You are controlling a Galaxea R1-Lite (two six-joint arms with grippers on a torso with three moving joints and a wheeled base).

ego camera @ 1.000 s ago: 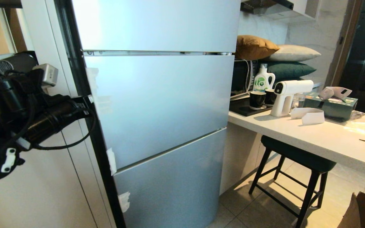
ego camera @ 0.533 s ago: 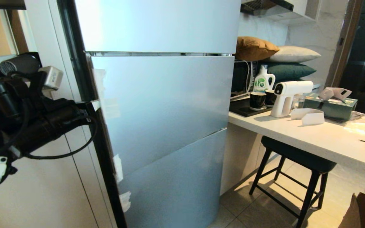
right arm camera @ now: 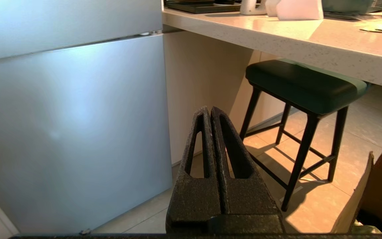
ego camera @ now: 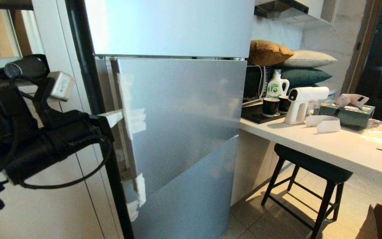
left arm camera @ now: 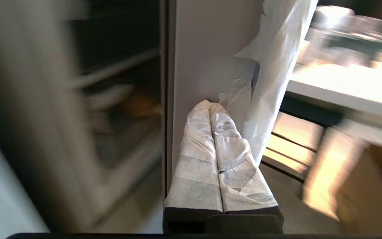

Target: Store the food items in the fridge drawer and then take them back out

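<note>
**Left tool levers the middle fridge door open; food and drawer not yet in sight**

The left tool [left arm camera: 215, 109], its 2 white-taped fingers pressed together with nothing between them, is hooked behind the free edge of the tall silver-blue fridge's middle door [ego camera: 184, 122], at about 9 o'clock in the head view. The door stands ajar, a narrow gap showing along that edge. Through the gap the left wrist view shows only blurred dark shelves; the clear plastic drawer, the tan potato and the green bell pepper cannot be made out in any view.

The right tool [right arm camera: 211, 114], black with ribbed triangular fingers, is closed and empty, parked low towards the floor tiles near the black stool with green seat [right arm camera: 305, 84] under the pale stone bench [ego camera: 343, 146].

My judgement: the door is stiff, smooth and slippery, so a pull from behind its edge suits it better than a pinch. The drawer will likely be light, rigid and brittle; take its front lip near the middle. The potato is firm and forgiving; the pepper is glossy and hollow, so grip across its lobes gently
</note>
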